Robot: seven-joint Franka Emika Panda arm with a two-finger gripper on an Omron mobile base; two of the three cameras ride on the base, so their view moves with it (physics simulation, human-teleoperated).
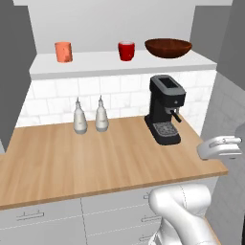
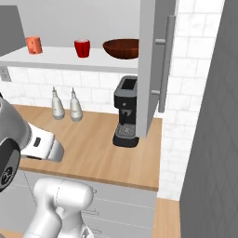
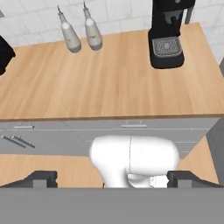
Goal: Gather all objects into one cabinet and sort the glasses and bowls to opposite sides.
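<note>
The cabinet (image 1: 95, 65) stands open above the counter, its grey door (image 2: 151, 69) with a bar handle swung out on the right. On its white shelf stand, from left to right, a salmon-orange cup (image 1: 63, 51) (image 2: 34, 45), a red cup (image 1: 126, 50) (image 2: 82, 48) and a wide dark brown bowl (image 1: 168, 48) (image 2: 122, 49). All three stand apart from one another. My gripper (image 3: 111, 179) is open, its dark fingertips (image 3: 43, 177) wide apart at the bottom of the hand view. It hangs high and back from the counter with nothing between them.
A black coffee machine (image 1: 165, 110) (image 3: 168, 35) stands at the right end of the wooden counter (image 1: 95, 158). Two white shaker bottles (image 1: 90, 116) (image 3: 79, 31) stand by the tiled wall. Grey drawers (image 3: 65, 135) run below. A dark object (image 3: 5, 54) sits at the hand view's left edge.
</note>
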